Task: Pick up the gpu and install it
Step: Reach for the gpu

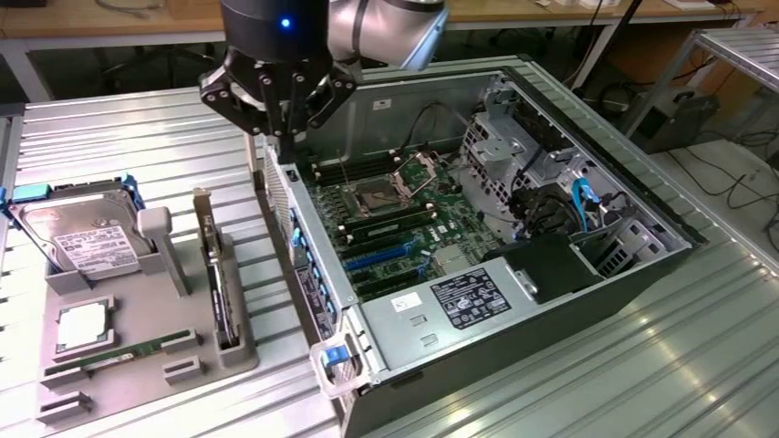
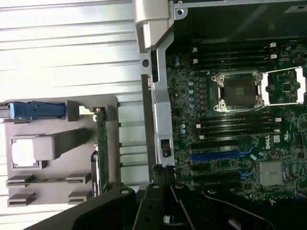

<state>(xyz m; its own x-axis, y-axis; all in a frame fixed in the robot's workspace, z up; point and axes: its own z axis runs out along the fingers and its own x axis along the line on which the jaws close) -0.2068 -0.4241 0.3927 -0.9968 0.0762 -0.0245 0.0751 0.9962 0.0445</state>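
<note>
Fingers [image 1: 287, 117] of the gripper [image 1: 288, 137] are clenched together and empty, above the rear edge of the open computer case [image 1: 389, 109]. Gpu [image 1: 219, 292] stands on edge in the grey tray [image 1: 140, 315], near the hard drive [image 1: 86, 239], apart from the gripper.

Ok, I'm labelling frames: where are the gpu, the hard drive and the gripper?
gpu [image 1: 218, 287]: exterior view, black card's edge.
hard drive [image 1: 88, 245]: exterior view, white label.
gripper [image 1: 287, 137]: exterior view, between fingertips.
</note>
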